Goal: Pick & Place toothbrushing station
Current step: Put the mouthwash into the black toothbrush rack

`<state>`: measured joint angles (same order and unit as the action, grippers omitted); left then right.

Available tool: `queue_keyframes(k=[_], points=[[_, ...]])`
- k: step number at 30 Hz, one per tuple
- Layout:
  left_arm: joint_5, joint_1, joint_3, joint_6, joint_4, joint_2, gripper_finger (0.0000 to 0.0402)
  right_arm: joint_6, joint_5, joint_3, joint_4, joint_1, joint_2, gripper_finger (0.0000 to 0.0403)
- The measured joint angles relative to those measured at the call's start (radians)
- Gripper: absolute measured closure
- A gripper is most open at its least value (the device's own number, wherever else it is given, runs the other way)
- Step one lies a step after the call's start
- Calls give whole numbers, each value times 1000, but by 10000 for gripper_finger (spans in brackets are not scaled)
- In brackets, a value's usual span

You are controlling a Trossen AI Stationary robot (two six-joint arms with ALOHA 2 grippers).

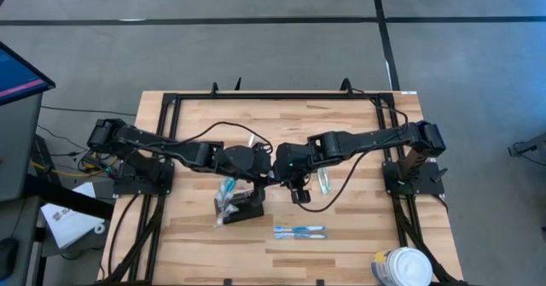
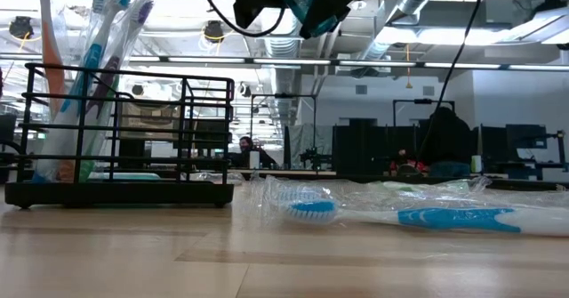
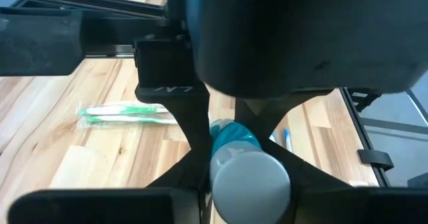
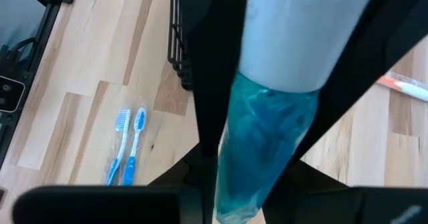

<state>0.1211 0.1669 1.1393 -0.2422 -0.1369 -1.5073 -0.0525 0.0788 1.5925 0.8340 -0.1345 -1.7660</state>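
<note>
A teal tube with a white cap [image 4: 281, 83] is seen clamped between dark fingers [image 4: 214, 70] in both wrist views; the same tube [image 3: 237, 157] appears to be gripped by both the right gripper [image 1: 293, 168] and the left gripper [image 1: 263, 165], which are met above the middle of the counter [image 1: 358, 235]. The holder [image 1: 241, 202], a black wire rack loaded with wrapped brushes, is set on the counter just below the left gripper. Two blue brushes [image 1: 299, 231] are laid near it, side by side. A green brush [image 3: 127, 114] is laid farther off. A white tub [image 1: 401, 267] is placed at the counter's corner.
</note>
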Motion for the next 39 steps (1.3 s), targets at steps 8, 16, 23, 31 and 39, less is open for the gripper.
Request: queue_keyframes(k=[8,16,23,31,39], points=[[-28,0,3,-1,-26,42,322,-8,0,0,22,-2,2,270],[-25,3,2,-2,-86,50,315,-12,-2,0,60,6,33,216],[-35,3,1,-1,-120,51,320,15,-26,0,96,20,96,212],[-111,7,1,-2,-164,62,316,27,-27,0,117,19,115,232],[-146,31,1,-13,-277,62,311,28,-27,0,131,19,115,248]])
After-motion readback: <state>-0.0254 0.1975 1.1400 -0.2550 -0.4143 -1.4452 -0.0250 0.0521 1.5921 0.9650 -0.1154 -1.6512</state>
